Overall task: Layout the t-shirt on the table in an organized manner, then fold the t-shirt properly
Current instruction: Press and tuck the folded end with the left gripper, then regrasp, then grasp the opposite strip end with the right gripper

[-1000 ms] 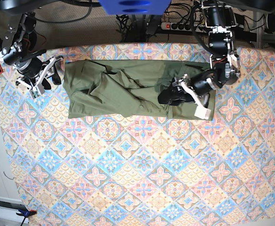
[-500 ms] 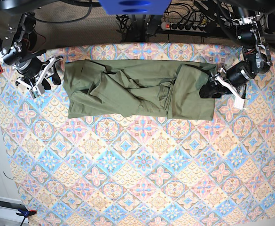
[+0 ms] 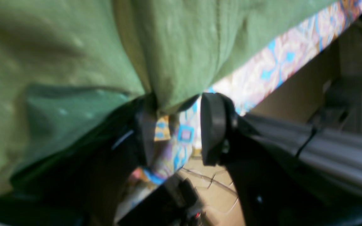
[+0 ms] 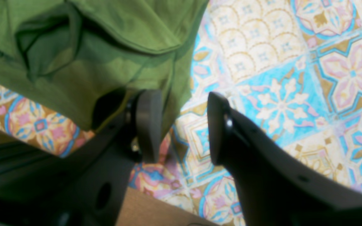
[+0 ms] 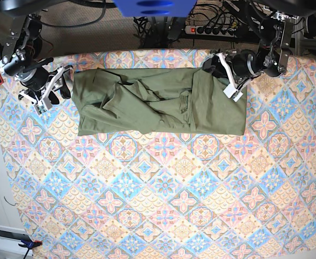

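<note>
Lying crumpled along the table's (image 5: 147, 216) far edge, the olive t-shirt (image 5: 158, 105).

**Room around the t-shirt**

Tabletop (image 5: 163, 199) nearer the camera than the t-shirt (image 5: 158, 102): wide open, free pass. Far side: shirt edge lies close to the tabletop's rim, w/ cables and a power strip (image 5: 214, 29) beyond, tight. Left pincer (image 5: 226, 75) crowds its far corner; right pincer (image 5: 51, 89) just beside the opposite end.

Dark carpeted floor (image 5: 93, 32) beyond table's far edge; white power strip (image 5: 214, 30) with black cables; blue rounded object (image 5: 155, 7) top centre.
</note>
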Tool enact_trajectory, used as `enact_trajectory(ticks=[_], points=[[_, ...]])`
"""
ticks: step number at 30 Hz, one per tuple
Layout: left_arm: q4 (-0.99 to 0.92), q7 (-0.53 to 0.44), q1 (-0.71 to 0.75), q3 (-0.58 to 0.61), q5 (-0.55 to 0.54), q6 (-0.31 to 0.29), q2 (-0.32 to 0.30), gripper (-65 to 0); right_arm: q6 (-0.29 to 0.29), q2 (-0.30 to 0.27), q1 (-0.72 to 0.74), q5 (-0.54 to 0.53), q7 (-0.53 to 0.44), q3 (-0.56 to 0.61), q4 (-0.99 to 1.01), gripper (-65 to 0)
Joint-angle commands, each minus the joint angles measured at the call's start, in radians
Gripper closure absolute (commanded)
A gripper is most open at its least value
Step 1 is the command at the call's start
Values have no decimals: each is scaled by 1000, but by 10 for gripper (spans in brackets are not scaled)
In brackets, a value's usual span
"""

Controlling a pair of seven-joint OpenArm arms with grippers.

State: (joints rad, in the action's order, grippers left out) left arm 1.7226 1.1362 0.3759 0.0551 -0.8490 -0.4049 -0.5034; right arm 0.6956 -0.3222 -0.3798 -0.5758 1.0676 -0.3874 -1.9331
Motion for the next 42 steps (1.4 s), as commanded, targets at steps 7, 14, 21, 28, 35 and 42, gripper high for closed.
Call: enact_trajectory(ticks=[7,14,21,28,35,42], points=[[67,29,27,-96,-126,-18,-19,-212,3,-18,5,-13,-14,31,-19,-239],[124,29,30,-303,-197,-56,55,-210,3,-18,140,-13,122,133,-13,-241],[121,29,28,-352,-192,-56,101,-212,3,19,244,-14,142,144,51,-243],[119,29,28,-354,-192,-56,101,-212,3,21,279,-14,142,141,195,-404],[38,29,1,-352,-198,-56,101,-212,3,57,279,-14,142,141,199,-427],[23,29,-12,-352,-198,-58,102,-212,3,74,311,-14,138,141,200,-427]])
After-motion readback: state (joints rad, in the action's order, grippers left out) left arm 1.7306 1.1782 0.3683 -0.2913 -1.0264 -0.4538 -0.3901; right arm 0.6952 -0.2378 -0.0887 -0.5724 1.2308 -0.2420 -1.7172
